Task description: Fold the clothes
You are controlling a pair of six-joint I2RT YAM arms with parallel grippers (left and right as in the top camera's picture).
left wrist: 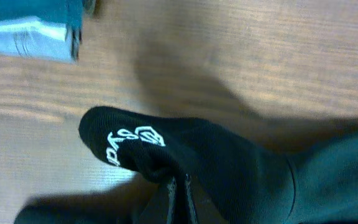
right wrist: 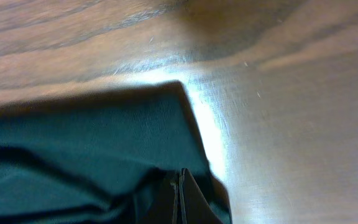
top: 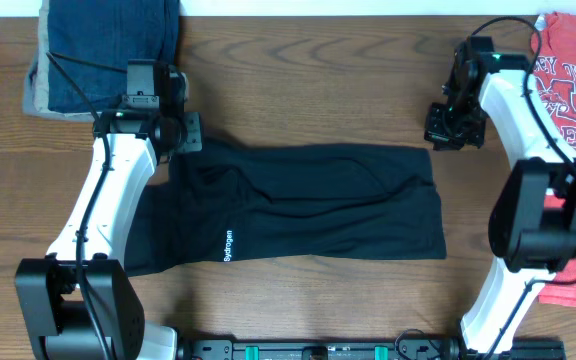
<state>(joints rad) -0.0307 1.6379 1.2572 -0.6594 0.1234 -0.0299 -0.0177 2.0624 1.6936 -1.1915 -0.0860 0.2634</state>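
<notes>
A shirt corner lies pinched in the left fingers [left wrist: 168, 205].

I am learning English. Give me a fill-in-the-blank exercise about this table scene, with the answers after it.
The black shirt lies on a table made of ____.
The left hand is closed on a fold bearing a ____ logo.
The T-shirt beside the right arm is ____.
The denim stack lies at the table's far ____ corner.
Answers: wood; white; red; left.
</notes>
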